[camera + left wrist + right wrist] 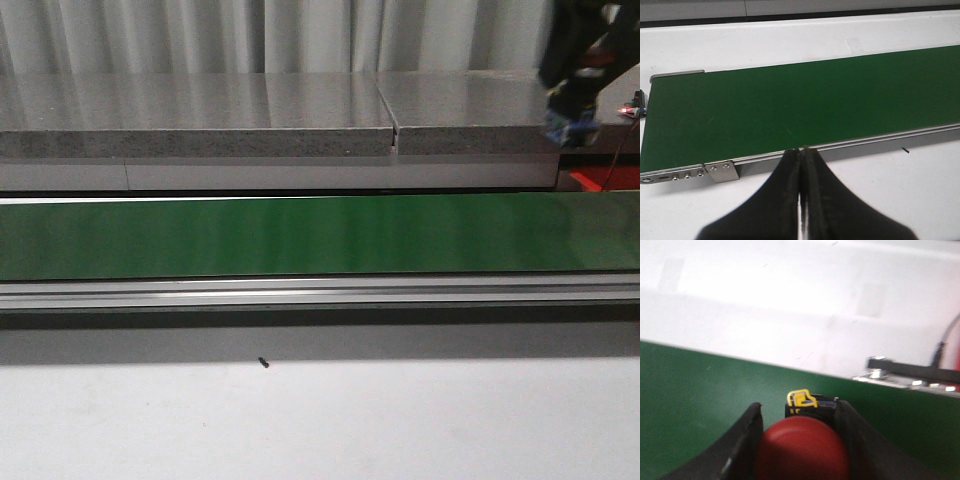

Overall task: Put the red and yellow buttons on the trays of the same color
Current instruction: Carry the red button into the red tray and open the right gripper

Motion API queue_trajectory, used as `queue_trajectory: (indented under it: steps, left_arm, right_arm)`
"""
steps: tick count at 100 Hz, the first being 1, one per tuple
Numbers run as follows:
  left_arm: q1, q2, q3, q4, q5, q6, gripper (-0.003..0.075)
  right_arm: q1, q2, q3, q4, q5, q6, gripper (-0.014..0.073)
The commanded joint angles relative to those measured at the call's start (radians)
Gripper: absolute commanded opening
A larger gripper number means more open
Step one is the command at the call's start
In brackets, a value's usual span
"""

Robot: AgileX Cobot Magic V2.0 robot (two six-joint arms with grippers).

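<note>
Front view: a green belt [320, 235] runs full width across the middle of the frame, a silver rail [320, 293] along its lower edge and white worktop [320, 420] filling the bottom, with one small dark speck [263, 362] on it just below centre. Grey slabs [270, 115] sit above the belt, pale curtain behind them. Up in the top right corner the right arm [585, 60] hangs dark and blurred above the slab's end, something bluish at its lower tip; whether its gripper is apart or together cannot be told from here. Left wrist view: the left gripper [801, 155] has its two black fingers pressed flat together, nothing between them, tips over the near rail of the belt [805, 100]. The belt's end bracket with its screws [687, 175] sits lower left, and white worktop [920, 190] lies on both sides of the belt. Right wrist view: here's the red button [802, 450], its domed cap big at bottom centre, clamped between the two dark fingers of the right gripper [800, 427], which press on it from either side. Just above the cap shows the black body with a yellow clip [801, 399]. Green belt [695, 410] spreads beneath, white worktop [790, 305] across the upper half, and a dark bar with a metal fitting [910, 371] at right.
</note>
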Motion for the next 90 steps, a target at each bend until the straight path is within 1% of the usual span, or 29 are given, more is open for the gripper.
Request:
queue_trajectory:
  steps: [1,9,16,28,53,90]
  left_arm:
    - [-0.007,-0.002,-0.024,-0.02,-0.056,0.0,-0.002]
    - [-0.007,-0.002,-0.024,-0.02,-0.056,0.0,-0.002]
    - [-0.007,-0.002,-0.024,-0.02,-0.056,0.0,-0.002]
    - [-0.007,-0.002,-0.024,-0.02,-0.056,0.0,-0.002]
    - [-0.007,-0.002,-0.024,-0.02,-0.056,0.0,-0.002]
    - [-0.007,-0.002,-0.024,-0.02,-0.056,0.0,-0.002]
  right_arm:
    - [-0.089,-0.016,-0.118,-0.01,0.033,-0.001,0.0057]
    - [-0.169,0.031,-0.207,-0.011,0.096,-0.009,0.0057]
    - [-0.222,0.075,-0.279,-0.006,0.117,-0.009,0.0057]
    - [-0.27,0.152,-0.366,-0.001,0.117,-0.01,0.0057]
    - [-0.28,0.303,-0.455,-0.002,0.038,-0.01,0.0057]
    - [-0.285,0.474,-0.585,-0.012,0.024,-0.01,0.0057]
